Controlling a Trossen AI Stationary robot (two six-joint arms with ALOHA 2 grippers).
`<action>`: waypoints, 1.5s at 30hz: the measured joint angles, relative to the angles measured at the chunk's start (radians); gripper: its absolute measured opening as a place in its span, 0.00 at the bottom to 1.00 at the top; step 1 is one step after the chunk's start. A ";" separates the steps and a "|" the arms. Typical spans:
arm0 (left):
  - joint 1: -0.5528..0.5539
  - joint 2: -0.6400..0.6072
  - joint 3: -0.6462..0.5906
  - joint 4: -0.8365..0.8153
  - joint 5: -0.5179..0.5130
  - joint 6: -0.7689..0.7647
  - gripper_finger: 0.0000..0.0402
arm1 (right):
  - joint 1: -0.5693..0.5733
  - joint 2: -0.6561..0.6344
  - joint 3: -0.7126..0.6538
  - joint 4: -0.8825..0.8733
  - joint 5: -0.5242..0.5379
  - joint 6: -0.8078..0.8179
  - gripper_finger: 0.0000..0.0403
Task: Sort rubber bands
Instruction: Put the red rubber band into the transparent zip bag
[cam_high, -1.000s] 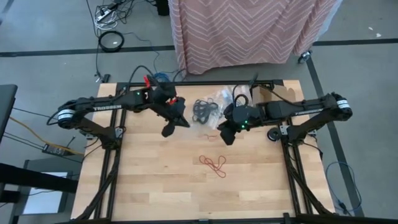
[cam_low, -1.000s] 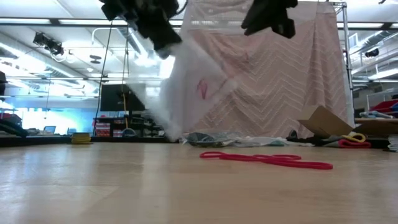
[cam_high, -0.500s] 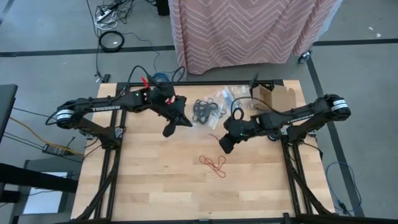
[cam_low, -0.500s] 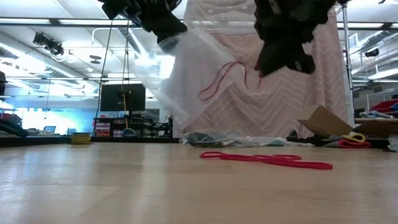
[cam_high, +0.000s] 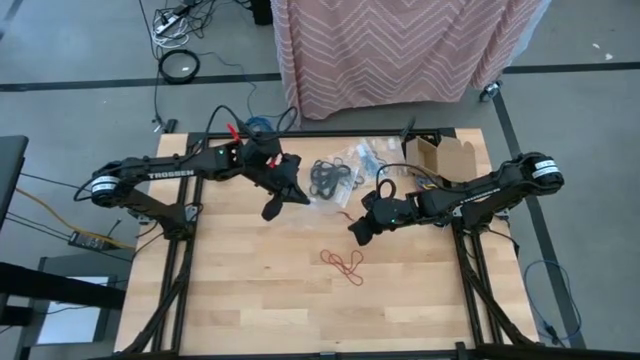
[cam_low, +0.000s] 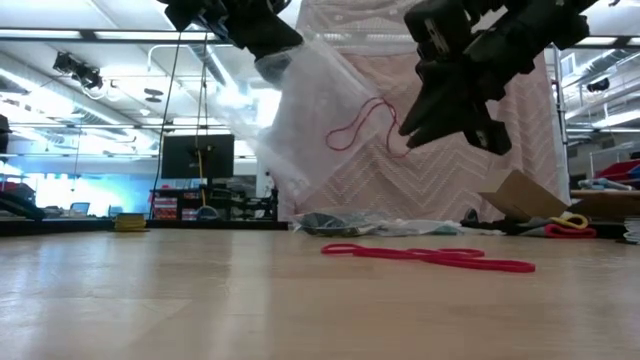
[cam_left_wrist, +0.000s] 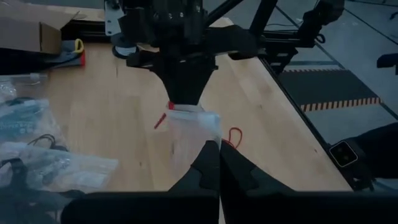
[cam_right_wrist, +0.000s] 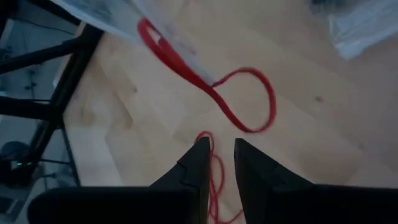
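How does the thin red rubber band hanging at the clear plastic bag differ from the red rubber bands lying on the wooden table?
The hanging red rubber band is in the air, one loop dangling at the clear plastic bag held by the left gripper. The red rubber bands on the table lie flat, several tangled together. Both are thin, red loops.

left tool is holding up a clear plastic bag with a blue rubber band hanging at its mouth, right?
Not quite: the rubber band is red, not blue, as the low view shows. The rest holds: the left tool is shut on the clear plastic bag, lifted above the table.
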 joint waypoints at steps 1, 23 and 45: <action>0.000 0.000 0.000 0.000 0.000 0.000 0.00 | 0.000 0.000 0.000 0.000 0.007 -0.007 0.15; 0.000 0.000 0.000 -0.008 0.002 -0.004 0.00 | 0.059 0.000 0.000 -0.105 0.146 -0.275 0.16; 0.000 0.000 0.000 -0.003 0.002 -0.006 0.00 | 0.006 0.000 0.001 0.004 0.116 -0.253 0.08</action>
